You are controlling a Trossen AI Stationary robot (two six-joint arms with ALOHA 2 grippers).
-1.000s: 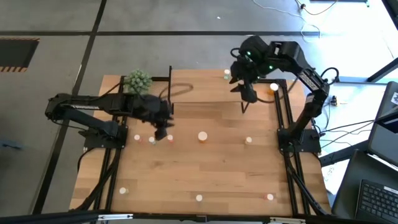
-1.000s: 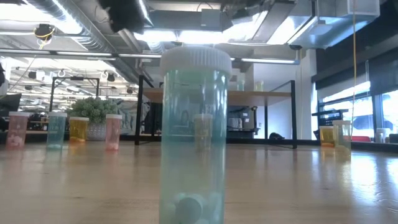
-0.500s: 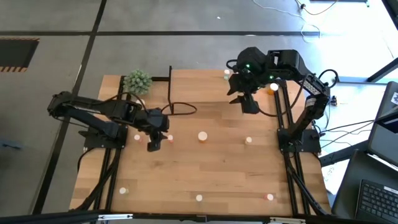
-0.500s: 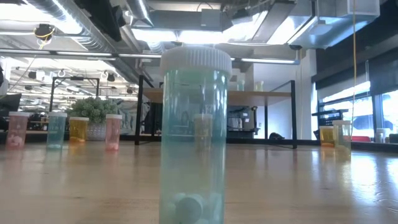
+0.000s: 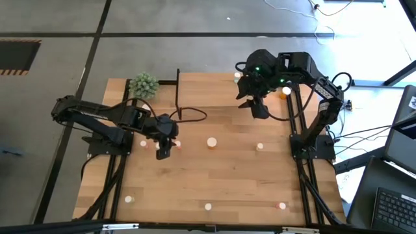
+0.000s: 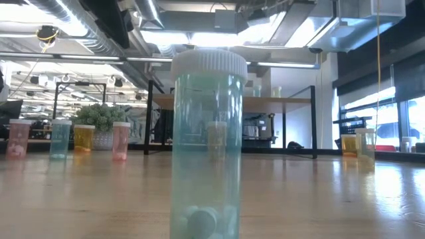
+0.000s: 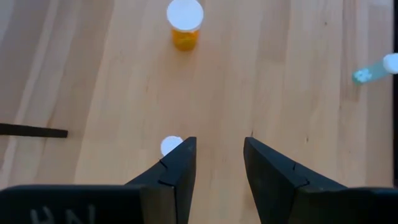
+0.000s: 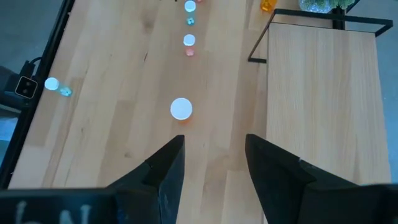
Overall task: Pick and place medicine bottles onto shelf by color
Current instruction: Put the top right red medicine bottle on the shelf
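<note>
The bottles stand scattered upright over the table (image 5: 227,175), none lifted. The left gripper (image 7: 214,163) hovers with its fingers apart and empty, a small white-capped bottle (image 7: 170,145) just beside one finger and an orange bottle (image 7: 185,25) farther ahead. The right gripper (image 8: 211,163), fingers also apart, hangs by the shelf (image 8: 323,93). These look light, rigid, smooth-walled and easily tipped; I'd grip the body just below the cap.
</note>
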